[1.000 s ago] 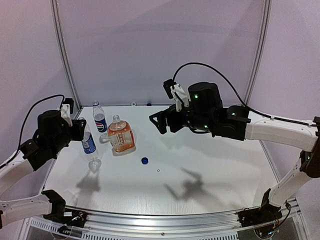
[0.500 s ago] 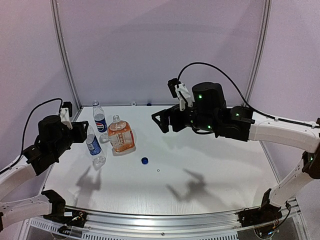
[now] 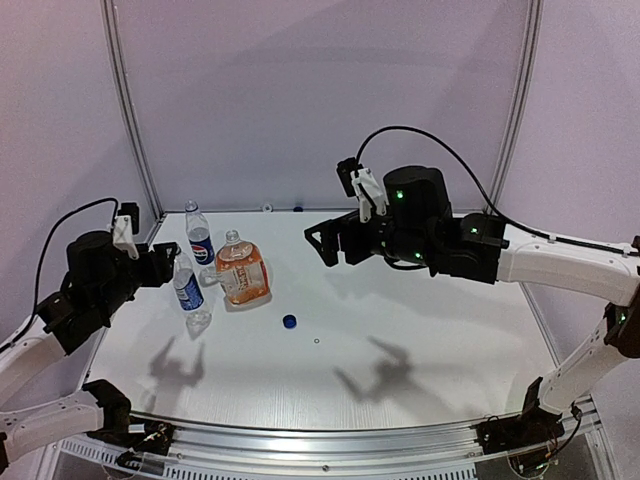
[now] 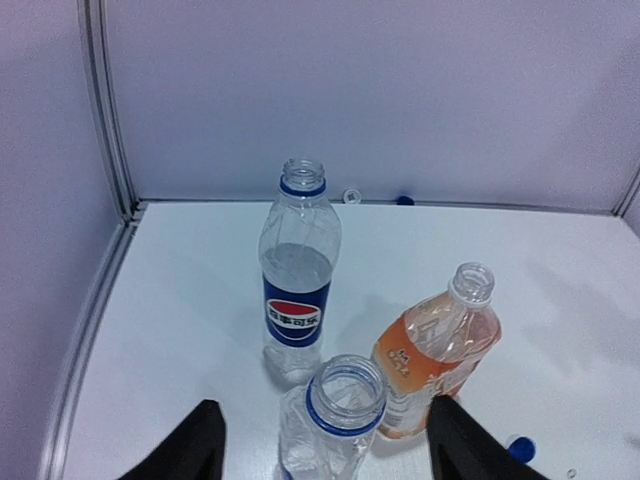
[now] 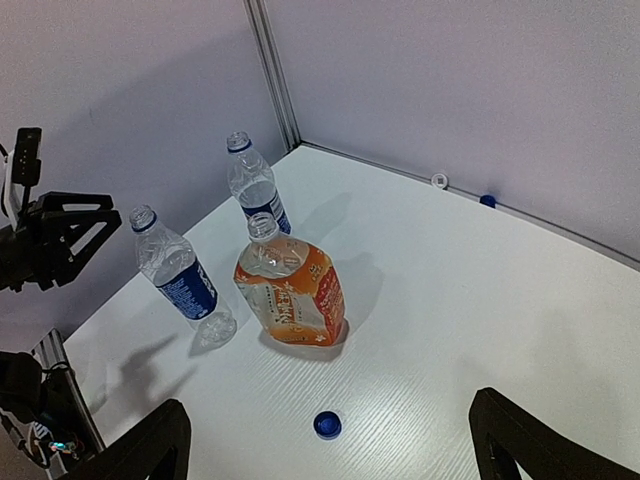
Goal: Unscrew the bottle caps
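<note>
Clear plastic bottles [image 4: 300, 270], blue plastic cap [image 5: 326, 424], matt table [image 3: 420, 320].

Three open bottles crowd the left of my top view: a slim clear blue-labelled bottle [image 3: 200, 238] at the back, a squat orange-labelled bottle [image 3: 241, 272] just right of it, and a second slim blue-labelled bottle [image 3: 186, 292] in front, with narrow gaps between. From centre to right I have open white table [image 3: 440, 320], save one small blue plastic cap [image 3: 289, 321] left of centre.
</note>
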Robot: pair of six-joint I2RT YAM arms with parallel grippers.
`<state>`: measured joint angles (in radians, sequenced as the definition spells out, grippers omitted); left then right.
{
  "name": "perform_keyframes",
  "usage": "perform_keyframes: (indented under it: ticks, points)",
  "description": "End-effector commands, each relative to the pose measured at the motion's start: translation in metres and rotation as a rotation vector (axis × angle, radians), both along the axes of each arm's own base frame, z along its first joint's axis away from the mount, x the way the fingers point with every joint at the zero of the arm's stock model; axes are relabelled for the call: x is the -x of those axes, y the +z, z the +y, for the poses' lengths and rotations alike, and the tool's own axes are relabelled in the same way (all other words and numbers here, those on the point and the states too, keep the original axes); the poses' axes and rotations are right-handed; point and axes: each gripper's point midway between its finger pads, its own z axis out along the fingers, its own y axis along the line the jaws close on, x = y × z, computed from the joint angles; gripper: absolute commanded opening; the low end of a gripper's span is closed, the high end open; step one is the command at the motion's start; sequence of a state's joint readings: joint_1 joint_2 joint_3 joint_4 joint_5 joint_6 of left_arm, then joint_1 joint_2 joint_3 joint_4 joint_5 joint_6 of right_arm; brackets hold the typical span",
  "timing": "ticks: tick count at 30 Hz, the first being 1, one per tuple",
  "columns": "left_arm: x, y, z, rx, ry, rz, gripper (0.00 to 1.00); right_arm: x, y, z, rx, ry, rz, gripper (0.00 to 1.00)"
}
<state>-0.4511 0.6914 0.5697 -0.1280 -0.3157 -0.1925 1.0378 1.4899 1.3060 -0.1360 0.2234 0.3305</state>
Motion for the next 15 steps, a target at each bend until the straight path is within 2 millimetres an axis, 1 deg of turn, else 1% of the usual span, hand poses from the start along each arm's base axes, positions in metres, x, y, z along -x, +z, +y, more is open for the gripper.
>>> perform_keyframes:
  ticks: [1, 2, 3, 4, 5, 7, 8, 10, 11, 12, 13, 15]
  points:
    - [0.006, 0.030, 0.011, -0.026, 0.040, -0.027, 0.82, -0.002, 0.017, -0.002, -0.006, -0.014, -0.028, 0.99]
    - [0.007, 0.036, 0.015, -0.027, 0.054, -0.035, 0.93, -0.003, 0.020, -0.002, -0.004, -0.016, -0.029, 0.99]
    - [0.009, 0.043, 0.018, -0.031, 0.067, -0.042, 0.98, -0.004, 0.023, -0.001, -0.004, -0.019, -0.031, 0.99]
    - [0.011, 0.050, 0.021, -0.038, 0.079, -0.055, 0.99, -0.005, 0.027, 0.000, -0.005, -0.022, -0.031, 0.99]
    - [0.013, 0.058, 0.024, -0.055, 0.083, -0.065, 0.99, -0.006, 0.034, 0.000, -0.017, -0.028, -0.036, 0.99]
    - [0.017, 0.077, 0.029, -0.062, 0.101, -0.096, 0.99, -0.012, 0.041, -0.002, -0.037, -0.076, -0.023, 0.99]
    - [0.019, 0.086, 0.032, -0.072, 0.112, -0.104, 0.99, -0.015, 0.053, -0.002, -0.056, -0.094, -0.025, 0.99]
    - [0.023, 0.108, 0.042, -0.075, 0.155, -0.122, 0.99, -0.020, 0.066, 0.002, -0.051, -0.107, -0.025, 0.99]
    - [0.022, 0.115, 0.043, -0.086, 0.163, -0.113, 0.99, -0.023, 0.080, 0.000, -0.065, -0.131, -0.029, 0.99]
    - [0.023, 0.128, 0.046, -0.091, 0.175, -0.118, 0.99, -0.030, 0.084, 0.000, -0.062, -0.169, -0.018, 0.99]
    - [0.023, 0.138, 0.047, -0.101, 0.182, -0.112, 0.99, -0.034, 0.102, -0.006, -0.083, -0.215, -0.022, 0.99]
    - [0.021, 0.160, 0.048, -0.119, 0.189, -0.111, 0.99, -0.046, 0.122, -0.010, -0.089, -0.299, -0.023, 0.99]
